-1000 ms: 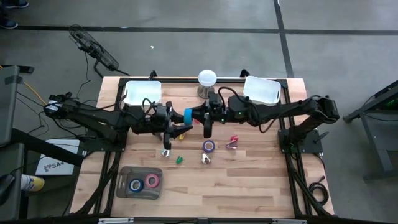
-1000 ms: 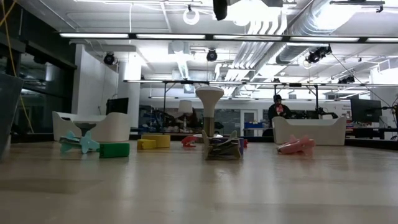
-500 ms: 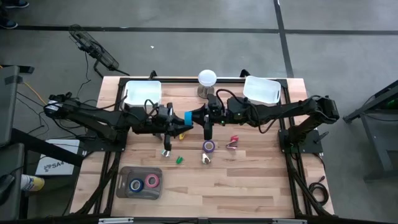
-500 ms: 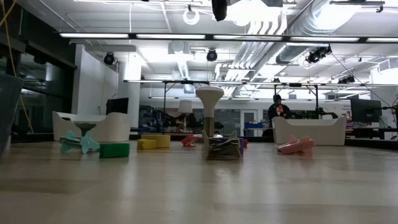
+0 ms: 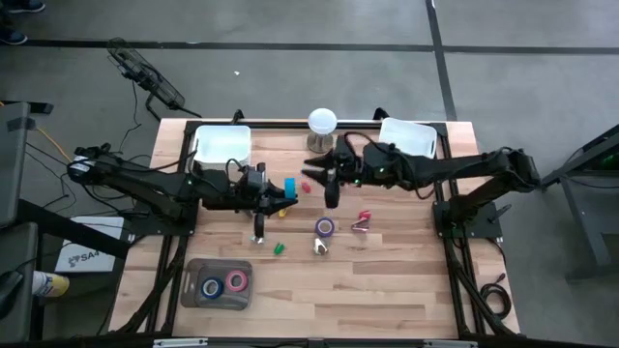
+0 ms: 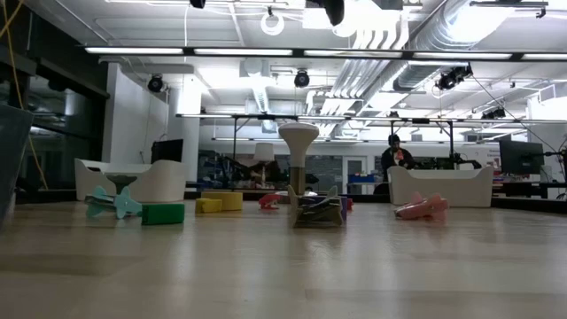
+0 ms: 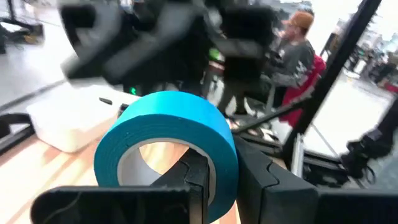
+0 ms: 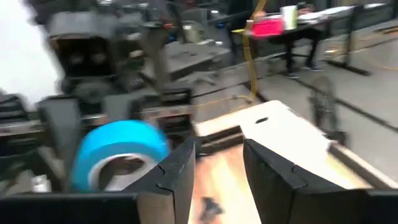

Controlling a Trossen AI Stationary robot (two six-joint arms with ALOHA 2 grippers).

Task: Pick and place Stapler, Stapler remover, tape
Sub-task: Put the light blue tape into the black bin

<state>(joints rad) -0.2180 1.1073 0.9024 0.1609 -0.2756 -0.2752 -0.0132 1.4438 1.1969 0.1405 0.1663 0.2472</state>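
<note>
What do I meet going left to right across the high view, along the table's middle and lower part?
Grey tray with two tape rolls → left gripper shut on the blue tape roll → right gripper, open → purple tape roll → pink staple remover.

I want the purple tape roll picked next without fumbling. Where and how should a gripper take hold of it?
The purple tape roll lies flat on the table with its open centre facing up. Probably best to come straight down from above, one finger in the hole and one outside, pinching the ring's wall. Choose the wall facing away from the silvery piece lying close beside it.
</note>
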